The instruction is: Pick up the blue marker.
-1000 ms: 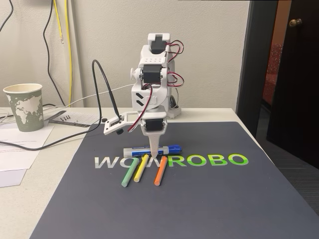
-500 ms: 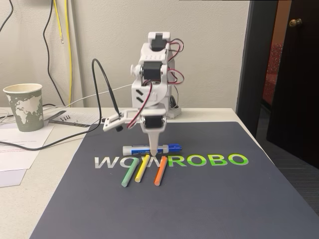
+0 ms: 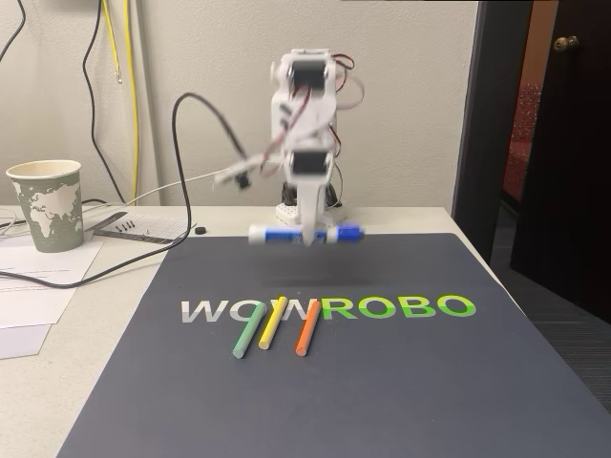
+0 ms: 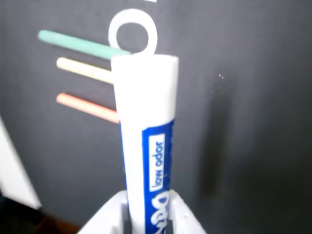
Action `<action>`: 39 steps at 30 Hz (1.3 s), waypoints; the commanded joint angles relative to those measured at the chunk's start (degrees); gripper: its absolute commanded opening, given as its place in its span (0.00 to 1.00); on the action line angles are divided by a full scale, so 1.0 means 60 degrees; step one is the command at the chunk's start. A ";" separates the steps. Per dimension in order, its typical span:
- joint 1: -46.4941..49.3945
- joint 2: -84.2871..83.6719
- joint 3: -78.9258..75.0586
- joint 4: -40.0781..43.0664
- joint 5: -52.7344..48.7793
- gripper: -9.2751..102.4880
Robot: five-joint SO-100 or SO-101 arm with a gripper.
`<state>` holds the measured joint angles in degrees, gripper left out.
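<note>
The blue marker (image 3: 286,234) hangs level in the air above the dark mat (image 3: 401,372), blue cap to the right in the fixed view. My gripper (image 3: 311,235) is shut on its middle, with the white arm upright behind it. In the wrist view the marker's white barrel with the blue label (image 4: 148,131) runs up from between the jaws at the bottom edge, and its shadow falls on the mat to the right.
Thin green (image 3: 249,333), yellow (image 3: 273,321) and orange (image 3: 306,327) sticks lie on the mat by the WOWROBO lettering. A paper cup (image 3: 44,203), papers and cables sit at the left. A dark door stands at the right.
The marker lay on the mat with the gripper down on it; now the arm has risen and moved back, carrying the marker up off the mat.
</note>
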<state>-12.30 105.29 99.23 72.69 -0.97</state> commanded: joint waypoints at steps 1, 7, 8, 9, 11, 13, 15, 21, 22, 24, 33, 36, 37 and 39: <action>-0.0161 0.3281 0.1641 -0.0688 0.0176 0.09; -0.0264 0.6064 0.3003 -0.0674 0.0132 0.09; -0.0352 0.6108 0.3003 -0.0630 0.0132 0.09; -0.0425 0.6167 0.3047 -0.0630 0.0132 0.09; -0.0571 0.6328 0.3135 -0.0601 0.0220 0.09; -0.0659 0.6680 0.3296 -0.0586 0.0337 0.09; -0.0718 0.7163 0.3604 -0.0645 0.0410 0.09; -0.0967 0.8408 0.4893 -0.0938 0.0454 0.09; -0.1011 0.8555 0.5068 -0.0996 0.0454 0.09; -0.1084 0.8818 0.5420 -0.1099 0.0469 0.09; -0.1069 0.9023 0.6006 -0.1523 0.0483 0.09; -0.0952 0.9199 0.6240 -0.1582 0.0381 0.09; -0.0938 0.9229 0.6284 -0.1597 0.0396 0.09; -0.0938 0.9243 0.6343 -0.1641 0.0425 0.09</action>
<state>-17.93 159.87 137.29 63.90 1.76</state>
